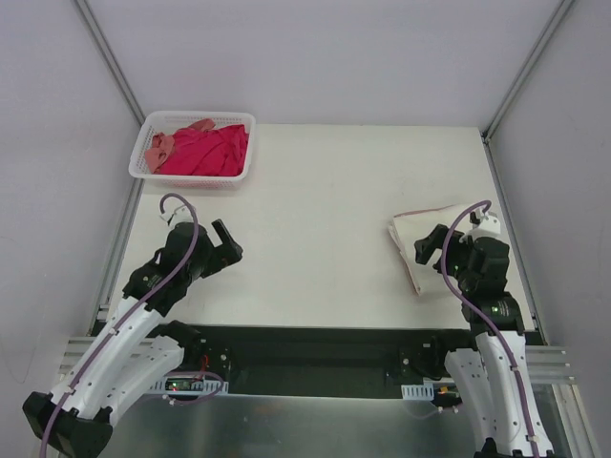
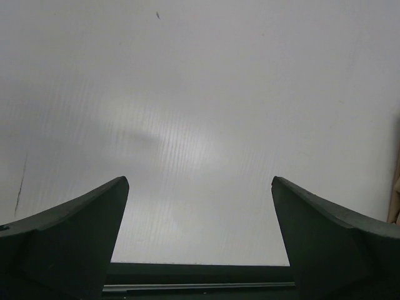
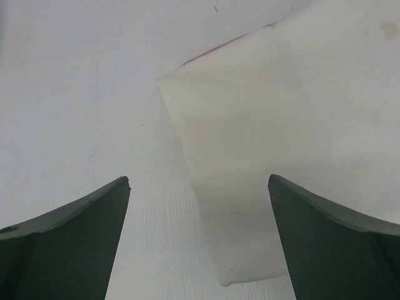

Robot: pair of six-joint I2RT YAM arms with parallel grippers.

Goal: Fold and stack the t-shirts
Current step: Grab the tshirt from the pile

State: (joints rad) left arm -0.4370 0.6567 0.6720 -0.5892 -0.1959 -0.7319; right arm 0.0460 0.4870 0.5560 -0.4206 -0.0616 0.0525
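The cream-white t-shirt (image 1: 415, 239) lies folded on the right of the table, a thin pinkish edge along its side; it fills the upper right of the right wrist view (image 3: 281, 144). My right gripper (image 1: 434, 246) hangs open well above its left part, holding nothing (image 3: 199, 182). The magenta-red t-shirt (image 1: 205, 153) and the salmon-pink t-shirt (image 1: 162, 146) lie crumpled in the white mesh basket (image 1: 196, 119) at the back left. My left gripper (image 1: 227, 246) is open and empty over bare table (image 2: 200, 181), well short of the basket.
The table (image 1: 315, 191) is off-white with a metal rail along each side and white walls around it. The right arm's body covers the shirt's right part. A sliver of cream cloth shows at the right edge of the left wrist view (image 2: 395, 187).
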